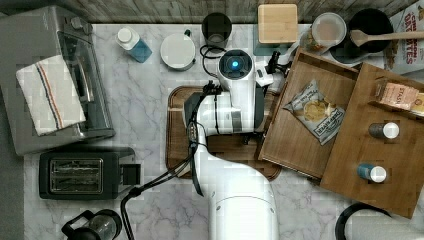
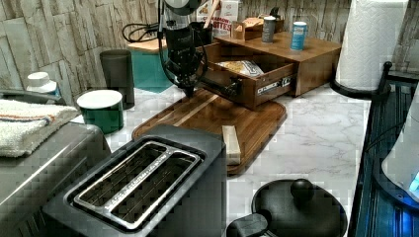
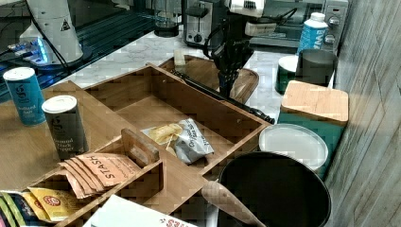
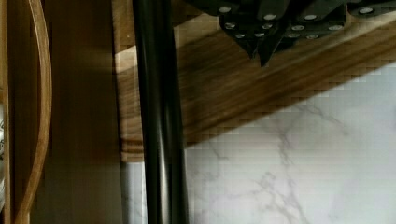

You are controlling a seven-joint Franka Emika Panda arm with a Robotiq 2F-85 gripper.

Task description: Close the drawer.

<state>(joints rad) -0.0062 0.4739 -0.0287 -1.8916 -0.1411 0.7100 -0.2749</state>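
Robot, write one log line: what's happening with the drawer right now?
drawer: open, chip bag inside | gripper: shut, in front of handle bar, not gripping it | over wooden tray | step: close not done

Light is even and fairly bright in the top view, where the marble counter point(image 1: 150, 100) reads pale with only soft, short shadows beside the arm point(image 1: 235, 150). A blue indicator point(image 1: 233, 63) on the arm glows vividly. The left view is dimmer and warmer, with the toaster point(image 2: 143, 192) dark in the foreground and mild sheen on its metal slots. In the right view, a blue glow point(image 3: 40, 49) lights the arm's base and the black pot point(image 3: 274, 189) is nearly featureless. The wrist view shows a broad soft shadow across the wooden tray point(image 4: 224, 93). Blocky compression marks all four pictures.
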